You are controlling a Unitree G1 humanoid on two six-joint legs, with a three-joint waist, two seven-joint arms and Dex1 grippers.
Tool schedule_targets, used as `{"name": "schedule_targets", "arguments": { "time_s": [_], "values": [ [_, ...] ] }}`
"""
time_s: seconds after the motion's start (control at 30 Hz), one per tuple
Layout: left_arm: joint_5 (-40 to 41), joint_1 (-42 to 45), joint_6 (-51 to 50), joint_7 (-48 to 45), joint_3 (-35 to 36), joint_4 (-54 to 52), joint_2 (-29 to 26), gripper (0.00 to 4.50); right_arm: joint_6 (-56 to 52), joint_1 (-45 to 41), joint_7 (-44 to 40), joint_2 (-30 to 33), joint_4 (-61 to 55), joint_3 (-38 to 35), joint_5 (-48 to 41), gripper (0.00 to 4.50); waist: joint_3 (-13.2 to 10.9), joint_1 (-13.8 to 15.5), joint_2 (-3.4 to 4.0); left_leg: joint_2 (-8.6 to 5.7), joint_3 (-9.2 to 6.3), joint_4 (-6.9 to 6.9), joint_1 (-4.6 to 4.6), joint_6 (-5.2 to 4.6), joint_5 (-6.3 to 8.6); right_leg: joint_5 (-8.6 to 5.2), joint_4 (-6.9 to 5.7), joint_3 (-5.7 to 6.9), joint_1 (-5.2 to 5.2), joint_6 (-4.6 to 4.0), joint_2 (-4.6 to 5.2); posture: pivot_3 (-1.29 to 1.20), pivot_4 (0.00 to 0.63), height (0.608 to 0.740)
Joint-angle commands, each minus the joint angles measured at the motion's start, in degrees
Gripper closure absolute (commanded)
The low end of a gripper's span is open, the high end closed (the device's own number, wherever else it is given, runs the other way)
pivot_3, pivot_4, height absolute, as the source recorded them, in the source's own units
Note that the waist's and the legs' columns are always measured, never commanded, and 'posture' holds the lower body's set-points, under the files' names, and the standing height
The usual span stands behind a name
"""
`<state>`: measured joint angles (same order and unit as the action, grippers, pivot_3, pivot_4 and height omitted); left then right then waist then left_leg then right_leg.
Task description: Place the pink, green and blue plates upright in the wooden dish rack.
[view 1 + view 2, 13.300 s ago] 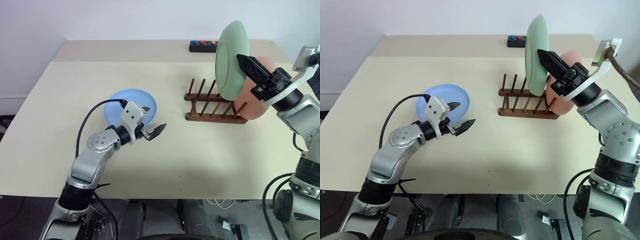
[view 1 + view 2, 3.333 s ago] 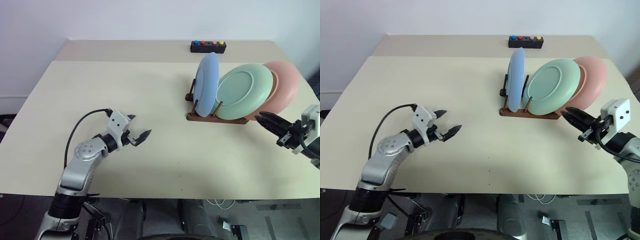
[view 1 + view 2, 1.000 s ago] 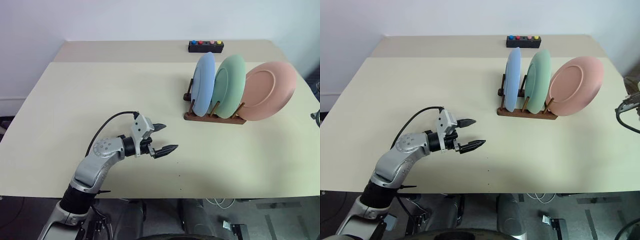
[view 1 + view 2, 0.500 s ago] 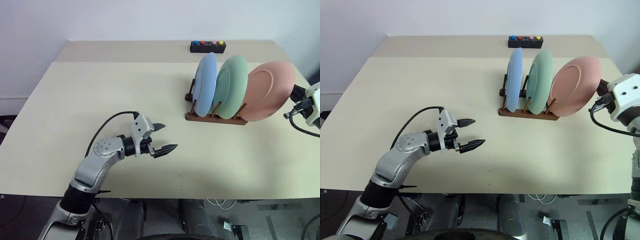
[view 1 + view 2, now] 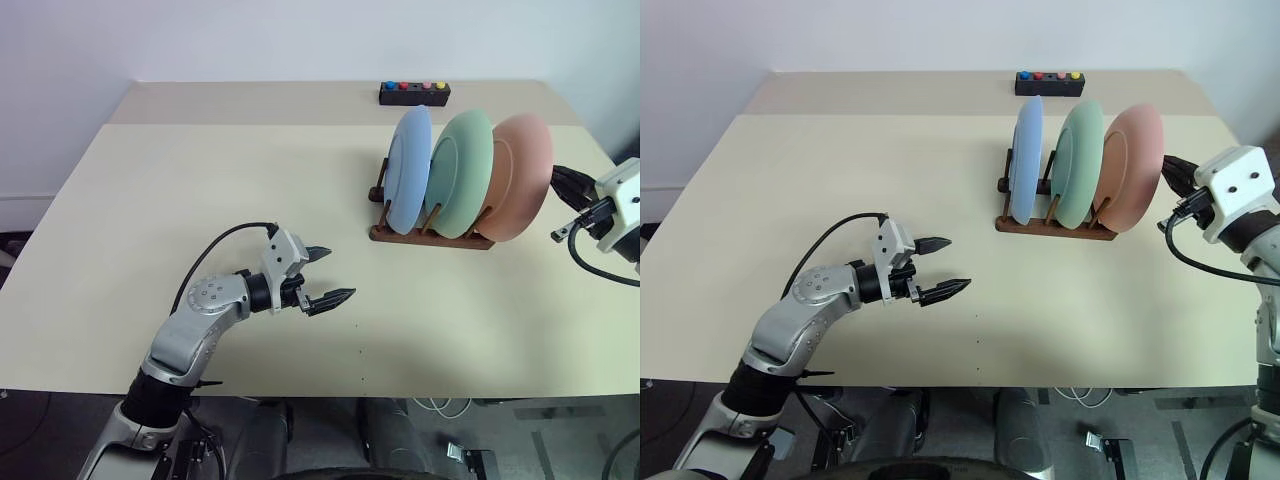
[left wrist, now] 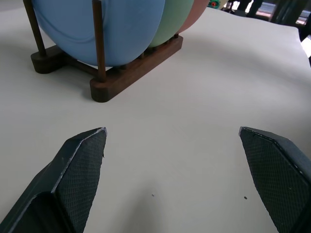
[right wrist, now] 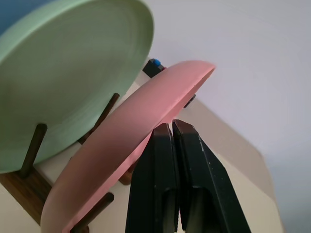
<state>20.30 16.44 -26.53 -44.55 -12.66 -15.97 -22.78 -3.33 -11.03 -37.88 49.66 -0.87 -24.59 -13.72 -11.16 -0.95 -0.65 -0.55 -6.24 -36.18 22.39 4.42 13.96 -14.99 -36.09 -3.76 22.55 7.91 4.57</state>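
The blue plate, green plate and pink plate stand on edge side by side in the wooden dish rack at the table's far right. My right gripper is shut and empty, its tips resting against the back of the pink plate near the rim; the right wrist view shows the shut fingers pressed to the pink plate, with the green plate beyond. My left gripper hovers open and empty over the table's middle, well short of the rack.
A small black box with coloured buttons sits at the table's far edge behind the rack. The beige table spreads bare to the left. The table's right edge runs close to the pink plate.
My right gripper has come in from the right and met the back of the pink plate, which has swung from a broad lean to nearly upright beside the green plate. The left arm moved a little.
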Motion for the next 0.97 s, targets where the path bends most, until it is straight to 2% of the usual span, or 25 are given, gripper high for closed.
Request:
{"name": "schedule_targets", "arguments": {
  "time_s": [0.03, 0.13, 0.27, 0.5, 0.8, 0.97],
  "values": [
    [-1.4, 0.3, 2.1, 1.4, 0.6, -0.6, 0.4, 0.00, 1.0, -0.2, 3.4, 0.6, 5.1, -3.0, 2.0, 4.45, 0.0, 0.1, 0.00, 0.00, 0.01, -0.01, 0.00, 0.00, 0.00, 0.00, 0.00, 0.00, 0.00, 0.00, 0.00, 0.00, 0.150, 0.734],
    [-2.7, 0.5, 2.6, 2.6, 0.6, 0.1, 0.7, 0.00, 1.8, 0.0, 3.7, 0.7, 8.1, -3.8, 1.9, 4.45, 0.0, 0.1, 0.00, 0.00, 0.01, -0.01, 0.00, 0.00, 0.00, 0.00, 0.00, 0.00, 0.00, -0.01, 0.00, 0.00, 0.150, 0.734],
    [-7.5, -0.5, 8.0, 7.7, 5.7, 7.0, -1.5, 0.00, 4.2, 6.6, 2.5, -2.1, 11.4, -6.9, -0.5, 4.45, 0.0, 0.2, -0.01, 0.00, -0.04, 0.04, -0.01, 0.00, 0.00, 0.00, 0.00, 0.02, -0.01, 0.00, -0.02, 0.00, 0.150, 0.734],
    [-7.4, -3.3, 11.1, 8.1, 11.0, 10.8, -4.3, 0.00, 5.1, 11.0, -3.5, -3.9, 14.1, -7.6, -4.8, 4.45, 0.0, -0.3, 0.08, 0.00, 0.10, 0.01, -0.04, -0.01, 0.00, -0.01, 0.00, -0.10, 0.00, -0.01, 0.01, 0.00, 0.150, 0.734],
    [-3.4, -6.2, 9.7, 7.4, 14.6, 8.0, -3.7, 0.00, 0.9, 14.5, -10.1, -7.3, 9.7, -6.6, -12.6, 4.45, 0.0, -0.1, 0.08, -0.01, 0.07, -0.04, -0.04, -0.01, 0.00, -0.01, -0.01, -0.09, -0.04, -0.01, 0.01, 0.00, 0.150, 0.734],
    [-3.2, -9.2, 8.0, 7.6, 14.7, 5.2, -4.4, 0.00, -0.3, 15.7, -11.2, -7.6, 9.8, -6.4, -13.3, 4.45, 0.0, -0.1, 0.09, 0.00, 0.07, 0.00, -0.06, -0.01, 0.01, -0.01, -0.01, -0.09, -0.03, 0.00, 0.00, 0.00, 0.150, 0.734]
  ]
}}
